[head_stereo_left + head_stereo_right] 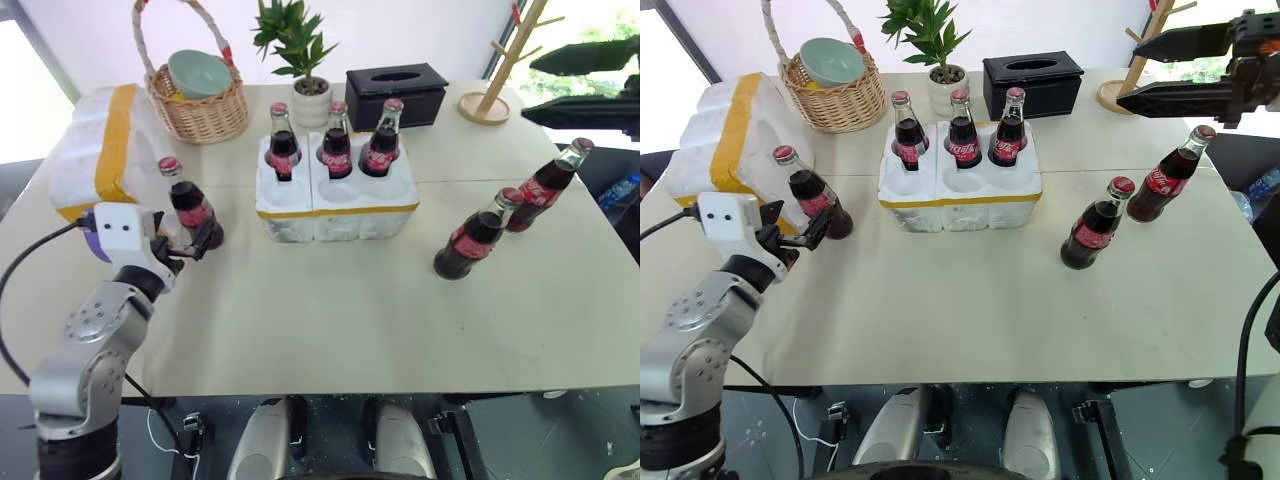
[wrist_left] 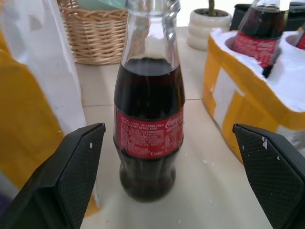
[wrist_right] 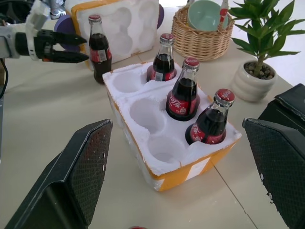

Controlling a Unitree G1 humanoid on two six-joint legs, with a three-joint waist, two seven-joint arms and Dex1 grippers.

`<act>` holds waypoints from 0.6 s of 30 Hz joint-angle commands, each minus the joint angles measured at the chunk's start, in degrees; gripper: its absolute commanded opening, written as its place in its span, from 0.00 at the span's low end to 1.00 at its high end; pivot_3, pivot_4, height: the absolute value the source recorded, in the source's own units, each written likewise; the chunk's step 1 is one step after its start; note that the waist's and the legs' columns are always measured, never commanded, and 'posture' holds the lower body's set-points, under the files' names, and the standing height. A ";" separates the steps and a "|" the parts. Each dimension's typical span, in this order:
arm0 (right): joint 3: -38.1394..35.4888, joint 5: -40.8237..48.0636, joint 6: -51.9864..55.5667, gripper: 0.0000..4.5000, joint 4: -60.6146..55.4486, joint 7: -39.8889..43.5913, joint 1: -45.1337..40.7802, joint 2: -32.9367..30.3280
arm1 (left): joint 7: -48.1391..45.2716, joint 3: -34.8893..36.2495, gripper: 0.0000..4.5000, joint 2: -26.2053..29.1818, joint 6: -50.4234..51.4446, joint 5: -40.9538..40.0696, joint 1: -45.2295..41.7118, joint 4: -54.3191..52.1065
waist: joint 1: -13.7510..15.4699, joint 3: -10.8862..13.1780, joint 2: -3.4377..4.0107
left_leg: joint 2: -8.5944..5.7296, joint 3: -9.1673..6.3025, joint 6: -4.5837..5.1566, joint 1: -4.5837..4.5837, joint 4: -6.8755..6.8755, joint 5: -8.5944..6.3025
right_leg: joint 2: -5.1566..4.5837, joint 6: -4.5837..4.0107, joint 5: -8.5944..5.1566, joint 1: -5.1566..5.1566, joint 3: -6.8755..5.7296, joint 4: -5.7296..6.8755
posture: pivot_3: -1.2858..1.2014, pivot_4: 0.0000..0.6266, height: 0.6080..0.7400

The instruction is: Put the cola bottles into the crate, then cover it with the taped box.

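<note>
Lower left in the left eye view, the left gripper (image 1: pixel 196 243) reaches level over the table's (image 1: pixel 330 320) pale top, its 2 black textured fingers spread wide on either side of 1 upright cola bottle (image 1: pixel 190 205), flanking it without touching and holding nothing. That bottle is smooth glass, dark cola to the shoulder, with a red label and red cap. Just beside it, at the left edge, lies the taped box (image 1: pixel 105 150), rough white foam with a wide yellow band, tipped on its side so its moulded hollows face the table's middle. At centre stands the crate (image 1: pixel 335 200), a low white foam block with a thin yellow band; 3 bottles (image 1: pixel 336 142) fill its back row and the 3 front wells are bare. 2 more bottles (image 1: pixel 478 238) stand close together at mid right. The right gripper (image 1: pixel 1180 65) hangs in the upper right corner above the table, fingers wide apart and bare. Along the far edge sit a wicker basket (image 1: pixel 200 110) holding a green bowl (image 1: pixel 198 72), a potted plant (image 1: pixel 300 60), a black tissue box (image 1: pixel 396 92) and a wooden rack (image 1: pixel 500 70).
</note>
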 commanded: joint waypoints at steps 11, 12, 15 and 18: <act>-3.06 4.14 0.76 1.00 -5.11 -2.45 3.96 -0.69 | -3.96 -5.79 0.99 -1.76 -8.66 9.18 -10.98 16.52 | 0.04 0.00 -0.03 | -0.02 0.03 0.07 -0.03 0.02 -0.04 | -0.04 0.12 0.08 0.00 0.00 -0.06 | 0.52 0.24 0.97; -2.93 4.16 0.69 1.00 -5.25 -2.39 4.18 -0.80 | -4.23 -5.59 0.99 -1.72 -9.11 9.50 -11.80 17.90 | 0.05 0.00 -0.03 | -0.02 0.04 0.05 -0.03 0.02 -0.02 | -0.04 0.12 0.08 0.01 0.00 -0.06 | 0.52 0.24 0.97; -2.78 4.10 0.11 1.00 -6.09 -2.35 5.36 -0.91 | -5.42 -5.45 0.99 -1.34 -10.62 10.62 -13.80 21.69 | 0.02 0.00 -0.03 | -0.02 0.04 0.05 -0.02 0.02 -0.01 | -0.04 0.13 0.08 0.01 0.00 -0.06 | 0.52 0.24 0.97; -3.07 4.32 0.11 1.00 -6.67 -2.93 6.19 -0.60 | -6.57 -5.98 0.99 -1.26 -11.52 11.62 -14.84 23.74 | -0.01 0.01 -0.04 | -0.02 0.05 0.05 -0.03 0.02 0.00 | -0.04 0.14 0.09 0.01 0.00 -0.06 | 0.52 0.24 0.97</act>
